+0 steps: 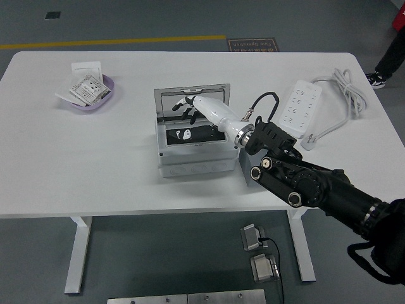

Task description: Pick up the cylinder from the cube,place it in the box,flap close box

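One hand working: your right hand (188, 107), fingers spread, empty, at the raised lid (192, 100) | risk: pushing off-centre could slide the box (193, 159); lid may spring back.

One box (190, 151); one purple bowl (93, 95); one power strip (302, 111); one robot hand (188, 107).

White table (76, 164), grey box (190, 166), lilac bowl (95, 102), white-shelled right hand (190, 107).

No readable text (floor sign (252, 44), packets (87, 88) too blurred).
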